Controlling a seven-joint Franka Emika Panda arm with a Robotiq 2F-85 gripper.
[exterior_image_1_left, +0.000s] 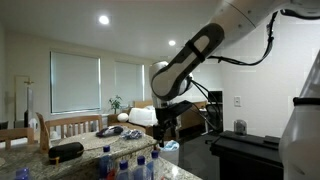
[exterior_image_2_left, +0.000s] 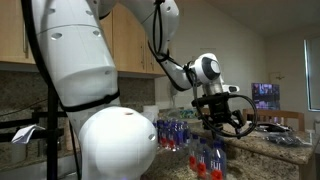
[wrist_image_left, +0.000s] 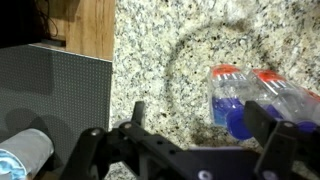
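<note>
My gripper (wrist_image_left: 200, 125) is open and empty above a speckled granite countertop (wrist_image_left: 170, 50). In the wrist view two plastic water bottles with red labels, both blue-capped (wrist_image_left: 235, 105), lie just by the right finger. In both exterior views the gripper (exterior_image_1_left: 165, 128) (exterior_image_2_left: 222, 118) hovers beside a cluster of water bottles (exterior_image_1_left: 130, 167) (exterior_image_2_left: 185, 133) standing on the counter.
A dark grey floor mat and wooden floor show left in the wrist view. A black object (exterior_image_1_left: 66, 151), wooden chairs (exterior_image_1_left: 70, 125) and a dark cabinet (exterior_image_1_left: 245, 155) show in an exterior view. Wooden cupboards (exterior_image_2_left: 130, 40) hang behind the arm.
</note>
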